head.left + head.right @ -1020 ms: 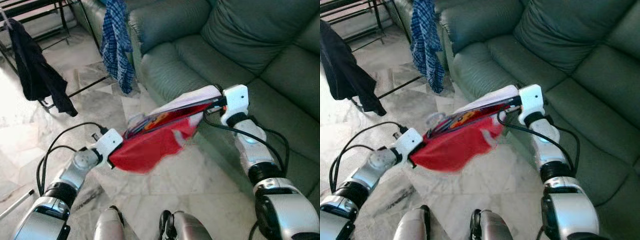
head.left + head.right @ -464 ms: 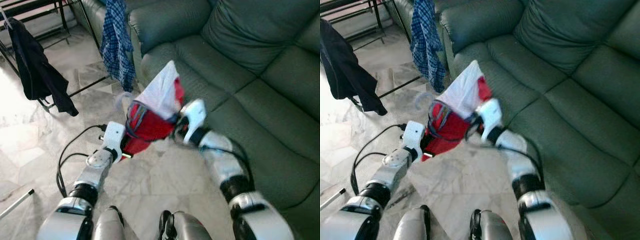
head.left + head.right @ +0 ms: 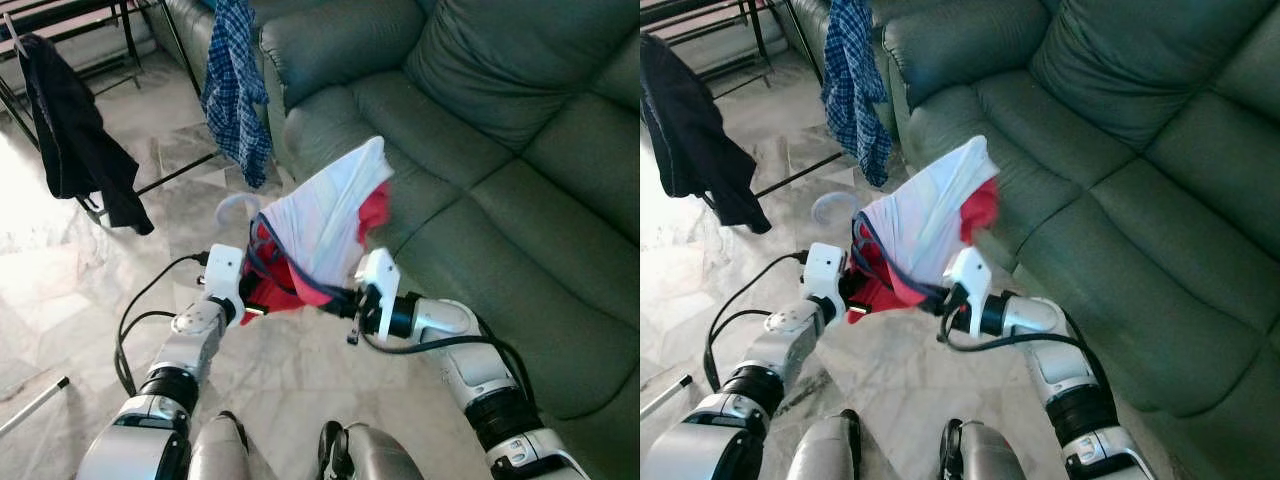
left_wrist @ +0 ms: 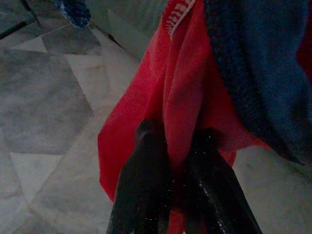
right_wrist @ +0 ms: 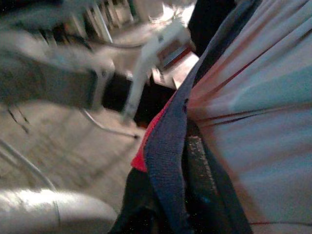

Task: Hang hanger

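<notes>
A red and white shirt point(image 3: 325, 225) with a dark blue collar hangs bunched between my two grippers, in front of the sofa. A pale hanger hook point(image 3: 232, 206) sticks out at its upper left. My left gripper point(image 3: 250, 303) is shut on the red cloth point(image 4: 180, 97) at the shirt's lower left. My right gripper point(image 3: 338, 299) is shut on the blue collar edge point(image 5: 168, 141) at the shirt's lower right. The two grippers are close together, well above the floor. The rest of the hanger is hidden inside the shirt.
A dark green sofa point(image 3: 480, 120) fills the right and back. A blue checked shirt point(image 3: 235, 85) hangs on a black rack point(image 3: 160, 25) at the sofa's left end, and a black garment point(image 3: 75, 145) hangs further left. A thin rod point(image 3: 30, 405) lies on the marble floor.
The shirt was stretched wide between the grippers; my right arm has swung left and down beside the left gripper, so the shirt now stands bunched and the hanger hook shows.
</notes>
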Controlling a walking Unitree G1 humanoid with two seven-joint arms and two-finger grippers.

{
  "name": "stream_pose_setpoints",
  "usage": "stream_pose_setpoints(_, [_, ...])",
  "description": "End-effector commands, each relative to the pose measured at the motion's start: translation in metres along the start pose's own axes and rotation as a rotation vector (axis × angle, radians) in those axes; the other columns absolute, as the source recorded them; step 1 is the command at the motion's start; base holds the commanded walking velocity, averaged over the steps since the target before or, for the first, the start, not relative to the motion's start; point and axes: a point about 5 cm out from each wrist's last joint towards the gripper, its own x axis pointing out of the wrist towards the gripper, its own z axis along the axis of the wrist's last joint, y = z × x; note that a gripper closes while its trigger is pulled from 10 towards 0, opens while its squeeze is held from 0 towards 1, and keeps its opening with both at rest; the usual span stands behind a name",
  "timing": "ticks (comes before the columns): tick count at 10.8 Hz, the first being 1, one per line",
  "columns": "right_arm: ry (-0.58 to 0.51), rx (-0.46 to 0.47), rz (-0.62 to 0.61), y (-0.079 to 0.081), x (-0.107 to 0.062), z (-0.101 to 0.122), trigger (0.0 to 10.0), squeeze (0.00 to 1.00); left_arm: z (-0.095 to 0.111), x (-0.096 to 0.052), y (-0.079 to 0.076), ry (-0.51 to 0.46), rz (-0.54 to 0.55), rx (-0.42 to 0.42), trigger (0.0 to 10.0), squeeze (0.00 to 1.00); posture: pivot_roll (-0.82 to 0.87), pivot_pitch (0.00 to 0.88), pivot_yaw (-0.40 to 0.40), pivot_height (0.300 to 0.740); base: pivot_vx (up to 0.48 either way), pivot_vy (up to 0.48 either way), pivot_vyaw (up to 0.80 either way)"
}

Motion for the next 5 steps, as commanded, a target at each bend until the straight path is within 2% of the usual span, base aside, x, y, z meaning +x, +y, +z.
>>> stream_pose_setpoints(1, [0.173,-0.034,-0.011,0.007,0.002,-0.029,5.3,0.00,0.026,0.007,-0.001,-0.091,0.004,-0.039,0.0,0.00,0.03,0.148,-0.092,0.740,0.000,0.000,0.00])
stream_pose_setpoints(2, [0.299,-0.108,-0.230,-0.013,-0.007,-0.044,10.0,0.00,0.027,0.007,-0.001,-0.091,-0.001,-0.027,0.0,0.00,0.03,0.145,-0.093,0.740,0.000,0.000,0.00])
stream_pose_setpoints(3, [0.320,-0.086,-0.371,-0.024,-0.017,-0.048,10.0,1.00,0.030,0.007,0.001,-0.098,0.002,-0.014,0.0,0.00,0.04,0.144,-0.094,0.740,0.000,0.000,0.00])
stream_pose_setpoints(4, [0.294,-0.143,-0.563,-0.038,-0.030,-0.045,10.0,1.00,0.033,0.005,0.006,-0.082,0.010,0.104,0.0,0.00,0.04,0.144,-0.094,0.740,0.000,0.000,0.00])
stream_pose_setpoints(5, [0.255,-0.191,-0.697,-0.047,-0.043,-0.040,10.0,1.00,0.040,0.001,0.017,-0.100,0.049,0.178,0.0,0.00,0.04,0.146,-0.093,0.740,0.000,0.000,0.00])
